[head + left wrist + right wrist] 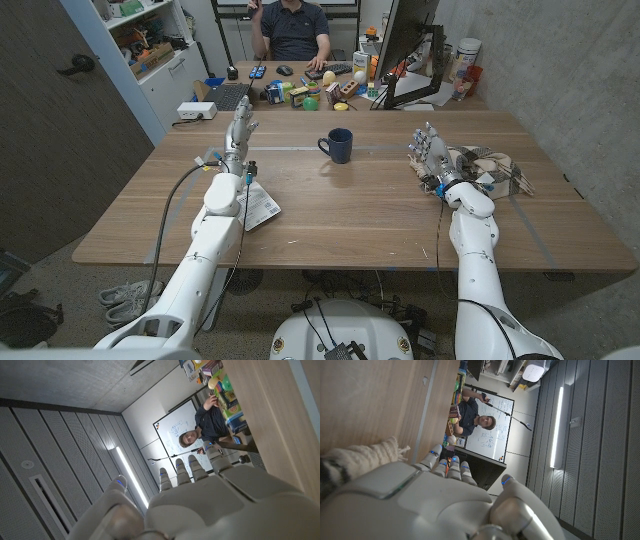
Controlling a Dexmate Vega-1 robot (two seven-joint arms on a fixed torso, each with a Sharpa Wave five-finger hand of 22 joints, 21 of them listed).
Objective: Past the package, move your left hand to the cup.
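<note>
A dark blue cup (337,145) stands upright on the wooden table (330,215), near its far middle, handle toward my left. A white printed package (260,207) lies flat near the left front, partly under my left forearm. My left hand (239,128) is raised past the package, fingers straight and apart, holding nothing, well to the left of the cup. In the left wrist view the left hand (200,500) shows its palm with fingers extended. My right hand (427,152) stands open to the right of the cup, beside a woven cloth (490,168); the right hand (435,495) holds nothing.
A person (297,30) sits behind the table at a second desk crowded with toys, a keyboard (229,96) and a monitor (405,35). A concrete wall runs along the right. A cable hangs along my left arm.
</note>
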